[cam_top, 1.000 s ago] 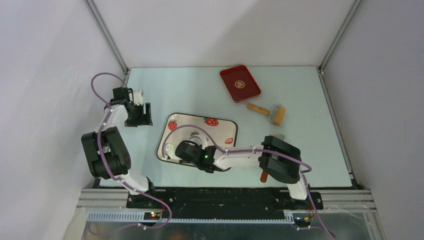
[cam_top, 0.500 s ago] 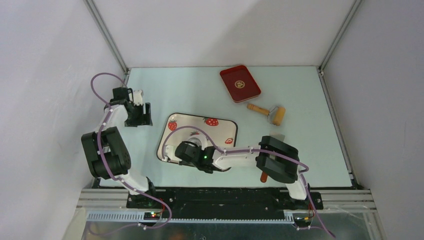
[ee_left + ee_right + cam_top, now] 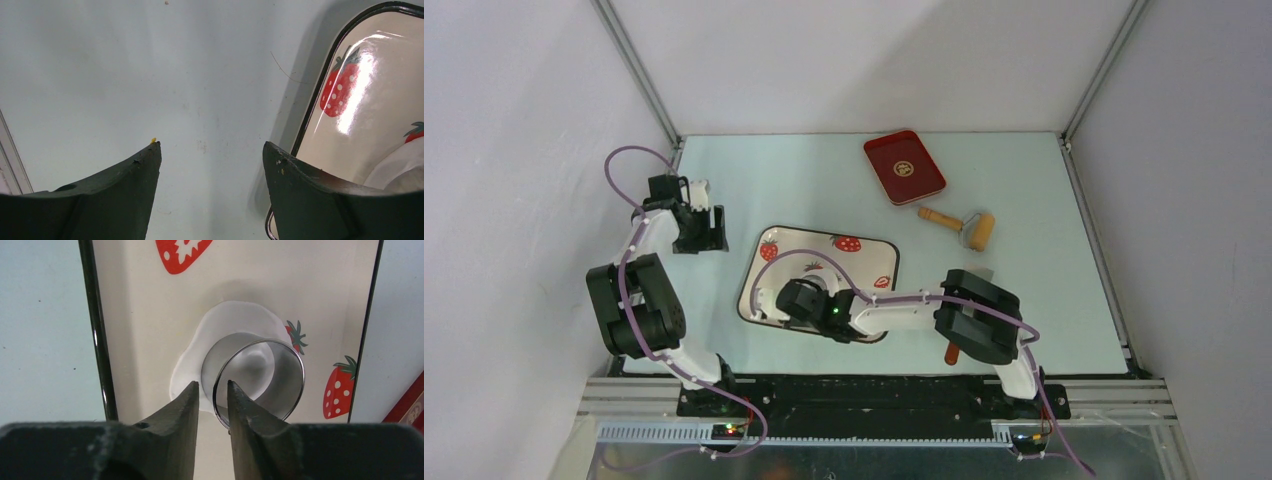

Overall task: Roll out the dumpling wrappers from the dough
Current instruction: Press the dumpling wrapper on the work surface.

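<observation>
Top view: the right gripper [image 3: 801, 294] hangs over the strawberry tray [image 3: 864, 262], and the roller [image 3: 959, 224] lies well apart.
Left wrist view: the left gripper [image 3: 210, 150] stands wide and empty beside the tray.
Right wrist view: the jaws are narrowly parted astride the wall of the metal ring [image 3: 287, 382], which sits on the flattened dough [image 3: 187, 362].
Risk: an off-centre lift could snag the ring and tear the dough.

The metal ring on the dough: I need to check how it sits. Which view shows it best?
Right wrist: the metal ring stands on the flattened dough in the strawberry tray, rim mostly visible. In the top view the right gripper hides it; the left wrist view shows only a part of it.
</observation>
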Available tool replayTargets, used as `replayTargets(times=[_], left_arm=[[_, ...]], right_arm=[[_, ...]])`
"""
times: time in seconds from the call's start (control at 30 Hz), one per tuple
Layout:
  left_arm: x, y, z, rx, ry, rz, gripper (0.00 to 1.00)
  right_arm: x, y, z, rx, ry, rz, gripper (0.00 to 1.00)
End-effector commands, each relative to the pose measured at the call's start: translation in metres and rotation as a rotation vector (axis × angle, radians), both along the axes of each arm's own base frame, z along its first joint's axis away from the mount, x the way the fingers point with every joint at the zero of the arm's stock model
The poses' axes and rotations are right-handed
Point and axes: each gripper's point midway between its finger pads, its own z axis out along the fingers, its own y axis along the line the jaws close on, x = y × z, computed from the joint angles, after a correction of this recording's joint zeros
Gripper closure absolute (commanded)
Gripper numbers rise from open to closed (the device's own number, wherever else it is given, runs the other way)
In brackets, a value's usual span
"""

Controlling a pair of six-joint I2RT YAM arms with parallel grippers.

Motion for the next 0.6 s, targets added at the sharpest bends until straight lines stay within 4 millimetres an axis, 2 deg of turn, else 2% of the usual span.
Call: replayTargets(times=[0.0, 0.2, 0.43, 0.5, 0.57], left_arm=[[0.006, 0.002, 0.015, -0.001, -0.065, 0.007, 0.21], [0.006, 0.002, 0.013, -0.002, -0.062, 0.006, 0.21], [0.007, 0.002, 0.013, -0.004, -0.062, 0.005, 0.21], [0.007, 0.001, 0.013, -0.007, -0.062, 0.005, 0.21], [0.007, 0.000, 0.014, -0.012, -0.065, 0.002, 0.21]], right_arm=[[0.006, 0.004, 0.015, 0.034, -0.018, 0.000, 0.66], [0.013, 0.006, 0.040, 0.062, -0.077, 0.012, 0.49], [0.020, 0.009, 0.080, 0.086, -0.118, 0.007, 0.36], [0.021, 0.008, 0.093, 0.092, -0.117, 0.006, 0.30], [0.019, 0.005, 0.106, 0.097, -0.097, 0.009, 0.17]])
